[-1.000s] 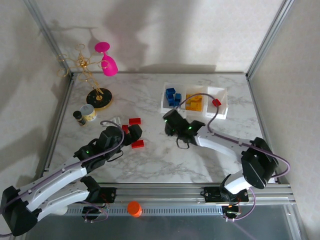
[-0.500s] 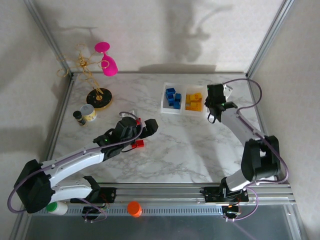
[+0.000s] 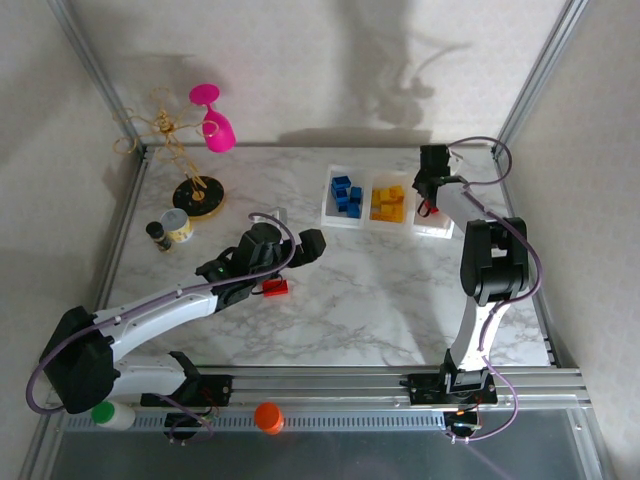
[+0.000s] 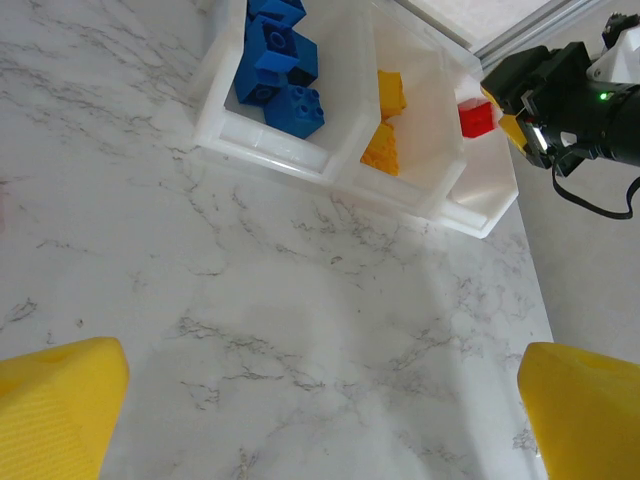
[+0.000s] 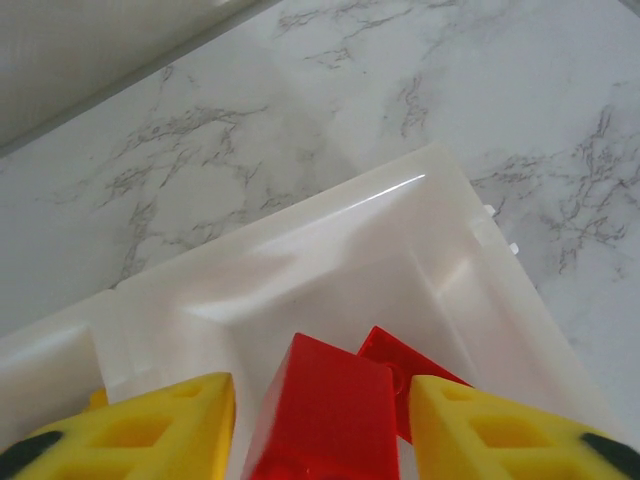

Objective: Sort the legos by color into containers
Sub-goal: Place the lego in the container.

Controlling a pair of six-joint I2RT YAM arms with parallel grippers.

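Right arm stretches over the end tray [image 5: 330, 215], right gripper [image 5: 322, 395] parted around a red brick [image 4: 477, 118]. Left gripper [image 4: 320, 410] hovers, spread empty.

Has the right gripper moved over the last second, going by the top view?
Yes. The right gripper swung from over the table in front of the blue-filled tray, rightward and farther back, to above the rightmost tray.
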